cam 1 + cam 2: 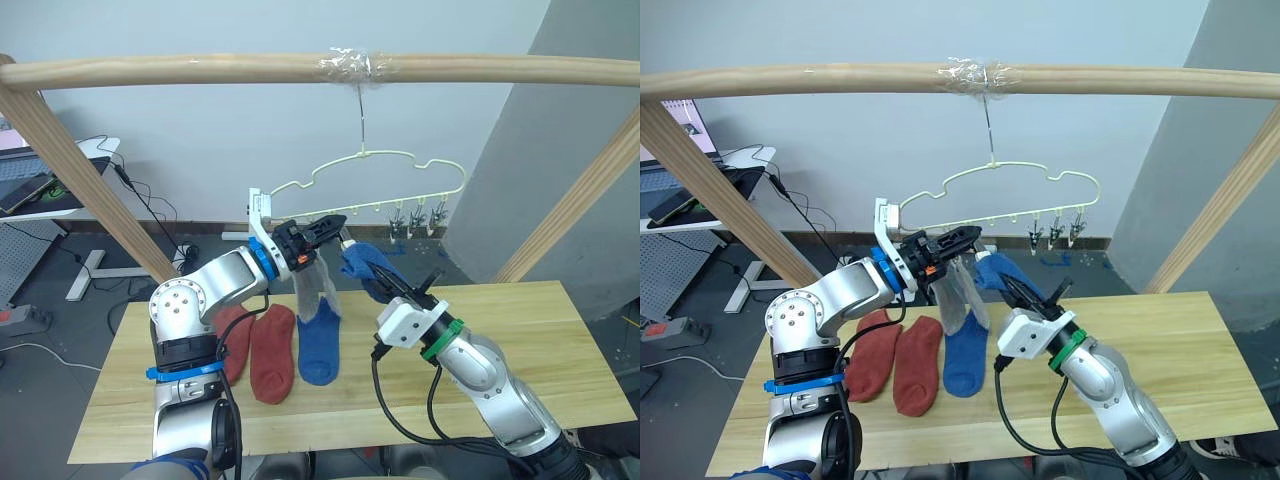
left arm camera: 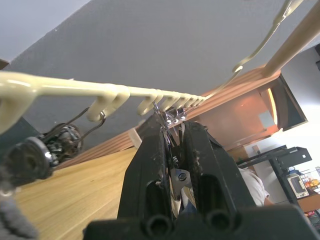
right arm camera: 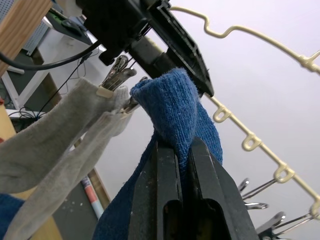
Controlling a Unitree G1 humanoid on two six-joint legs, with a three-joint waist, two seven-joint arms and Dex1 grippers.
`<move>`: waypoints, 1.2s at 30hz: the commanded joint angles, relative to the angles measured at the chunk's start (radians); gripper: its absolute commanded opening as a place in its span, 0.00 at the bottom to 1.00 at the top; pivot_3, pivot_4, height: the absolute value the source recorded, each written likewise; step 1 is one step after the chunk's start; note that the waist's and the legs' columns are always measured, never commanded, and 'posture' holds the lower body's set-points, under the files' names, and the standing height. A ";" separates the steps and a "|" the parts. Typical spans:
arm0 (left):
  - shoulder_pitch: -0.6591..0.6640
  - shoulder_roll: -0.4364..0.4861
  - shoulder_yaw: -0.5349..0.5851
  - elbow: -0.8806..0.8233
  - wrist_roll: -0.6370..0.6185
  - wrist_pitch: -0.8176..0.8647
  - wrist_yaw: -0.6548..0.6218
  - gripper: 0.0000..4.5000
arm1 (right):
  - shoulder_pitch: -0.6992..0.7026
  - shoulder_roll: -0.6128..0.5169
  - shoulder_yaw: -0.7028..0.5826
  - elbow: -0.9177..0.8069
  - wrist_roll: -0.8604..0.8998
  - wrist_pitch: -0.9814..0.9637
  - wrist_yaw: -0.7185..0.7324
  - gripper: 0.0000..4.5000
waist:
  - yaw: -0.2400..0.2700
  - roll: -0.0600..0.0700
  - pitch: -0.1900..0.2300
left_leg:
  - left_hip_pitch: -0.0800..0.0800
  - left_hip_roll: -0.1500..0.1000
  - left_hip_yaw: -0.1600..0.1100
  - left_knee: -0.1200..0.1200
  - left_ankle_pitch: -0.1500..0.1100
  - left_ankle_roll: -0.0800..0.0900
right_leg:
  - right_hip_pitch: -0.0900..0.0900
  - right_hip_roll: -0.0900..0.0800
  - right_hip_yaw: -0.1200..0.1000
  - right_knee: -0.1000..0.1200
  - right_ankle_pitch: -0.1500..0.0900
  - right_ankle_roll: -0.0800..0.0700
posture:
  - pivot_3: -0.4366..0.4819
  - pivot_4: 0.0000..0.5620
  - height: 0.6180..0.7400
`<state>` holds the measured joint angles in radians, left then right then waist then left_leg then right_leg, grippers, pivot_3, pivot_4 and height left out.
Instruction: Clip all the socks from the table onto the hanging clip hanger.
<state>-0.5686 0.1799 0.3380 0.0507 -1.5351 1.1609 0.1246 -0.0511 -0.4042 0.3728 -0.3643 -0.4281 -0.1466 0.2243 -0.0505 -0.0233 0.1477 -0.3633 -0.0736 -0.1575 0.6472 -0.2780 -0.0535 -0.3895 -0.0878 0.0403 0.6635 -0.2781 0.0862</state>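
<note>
Presently, a blue sock (image 3: 172, 107) is pinched upright in the right hand (image 3: 181, 145); the clip (image 2: 167, 120), gripped by the left hand (image 2: 175, 150), lies just beside its tip.

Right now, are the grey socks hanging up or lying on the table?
Hanging up: the grey socks dangle from metal clips on the hanger.

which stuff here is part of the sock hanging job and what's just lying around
Part of the job:
- clip hanger
- two grey socks already clipped up
- blue sock held in the right gripper
- left gripper squeezing a metal clip
- second blue sock and two rust-red socks on the table

Just lying about:
- wooden pole
- desk
- floor cables
</note>
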 commanded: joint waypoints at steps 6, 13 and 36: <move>-0.018 0.012 -0.010 -0.031 -0.050 -0.032 -0.017 0.04 | -0.011 0.035 -0.034 0.008 0.030 -0.005 0.018 0.01 | 0.000 0.000 0.000 | 0.000 0.000 0.000 0.000 0.000 0.000 | 0.000 0.000 0.000 0.000 0.000 0.000 | 0.37 0.23 1.00; -0.010 0.017 -0.022 -0.039 -0.051 -0.034 -0.023 0.04 | -0.041 0.061 -0.046 0.037 0.035 -0.006 0.017 0.01 | 0.000 0.000 0.000 | 0.000 0.000 0.000 0.000 0.000 0.000 | 0.000 0.000 0.000 0.000 0.000 0.000 | 0.37 0.23 1.00; -0.018 0.034 -0.030 -0.033 -0.039 -0.051 -0.034 0.04 | -0.038 0.102 -0.043 0.057 0.030 -0.015 0.043 0.01 | 0.000 0.000 0.000 | 0.000 0.000 0.000 0.000 0.000 0.000 | 0.000 0.000 0.000 0.000 0.000 0.000 | 0.39 0.24 1.00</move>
<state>-0.5627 0.2074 0.3088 0.0504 -1.5359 1.1248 0.1181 -0.0731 -0.3070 0.3372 -0.2877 -0.4086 -0.1449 0.2682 -0.0500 -0.0234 0.1481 -0.3632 -0.0735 -0.1578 0.6468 -0.2780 -0.0535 -0.3895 -0.0878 0.0403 0.6633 -0.2782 0.0861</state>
